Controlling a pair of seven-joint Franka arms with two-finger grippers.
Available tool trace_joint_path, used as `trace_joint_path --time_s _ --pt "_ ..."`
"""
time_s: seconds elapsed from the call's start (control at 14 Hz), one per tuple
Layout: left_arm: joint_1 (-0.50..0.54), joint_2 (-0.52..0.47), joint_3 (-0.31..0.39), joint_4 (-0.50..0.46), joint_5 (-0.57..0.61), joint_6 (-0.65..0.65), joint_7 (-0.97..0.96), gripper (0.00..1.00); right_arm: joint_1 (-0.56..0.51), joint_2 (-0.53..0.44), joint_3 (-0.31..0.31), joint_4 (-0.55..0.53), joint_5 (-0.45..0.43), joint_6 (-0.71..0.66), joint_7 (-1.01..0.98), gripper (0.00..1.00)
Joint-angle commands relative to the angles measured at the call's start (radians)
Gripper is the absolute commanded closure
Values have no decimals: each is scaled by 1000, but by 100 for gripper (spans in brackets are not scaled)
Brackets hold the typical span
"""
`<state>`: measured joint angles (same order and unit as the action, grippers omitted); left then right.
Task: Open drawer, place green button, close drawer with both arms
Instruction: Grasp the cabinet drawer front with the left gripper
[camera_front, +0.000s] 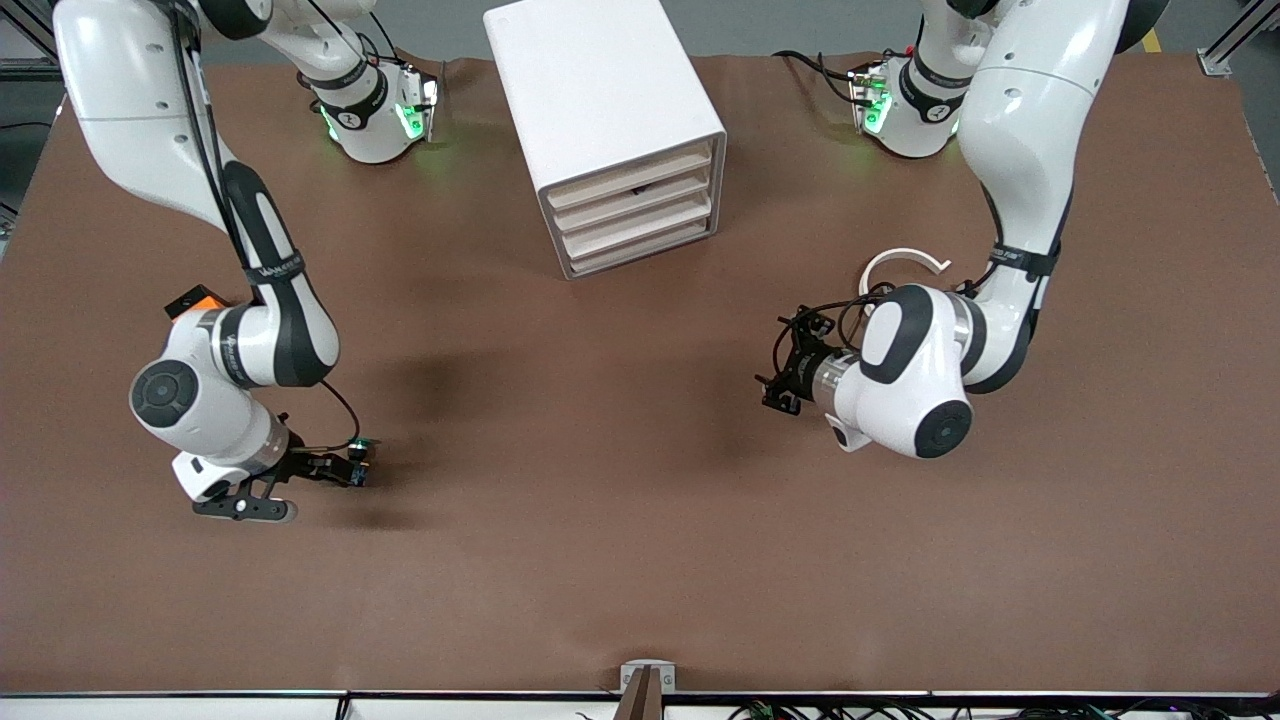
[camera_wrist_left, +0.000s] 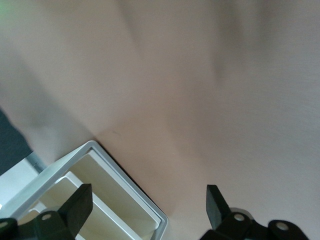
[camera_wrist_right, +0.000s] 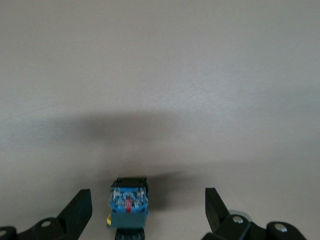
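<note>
So the cabinet (camera_front: 610, 130) sat on the table (camera_front: 640, 560) between the two arm bases, its drawer (camera_front: 632, 200) fronts turned toward the front camera and a bit toward the left arm's end. All four drawers were stacked one above another.

The button (camera_front: 359, 462) lay on the table toward the right arm's end, much nearer the front camera than the cabinet and well apart from it. The right gripper (camera_front: 318, 487) was right at it, fingers spread, with the button between them in the right wrist view (camera_wrist_right: 128, 206).

The left gripper (camera_front: 788, 365) hung over bare table toward the left arm's end, jaws wide, nothing in them.
</note>
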<state>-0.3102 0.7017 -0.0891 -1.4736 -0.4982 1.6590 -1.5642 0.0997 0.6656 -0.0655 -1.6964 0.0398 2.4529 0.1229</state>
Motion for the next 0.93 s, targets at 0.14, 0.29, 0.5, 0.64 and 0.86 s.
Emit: trace_joint_path --time_s 0.14,0.29,0.5,0.64,0.86 --pt "-59 102 0 38 -94 -80 -206 0 23 68 -4 44 78 0 17 0" --pt "-72 124 0 38 -149 -111 -253 0 31 69 -4 44 81 -11 12 0" --pt "-82 151 0 35 -239 -207 -307 0 31 68 -4 41 77 -15 3 0" --pt "-105 165 0 35 -259 -272 -356 12 32 66 -5 38 71 -28 -2 0" --pt "-118 176 0 35 -284 -298 -395 31 31 66 -5 32 64 -38 -48 0"
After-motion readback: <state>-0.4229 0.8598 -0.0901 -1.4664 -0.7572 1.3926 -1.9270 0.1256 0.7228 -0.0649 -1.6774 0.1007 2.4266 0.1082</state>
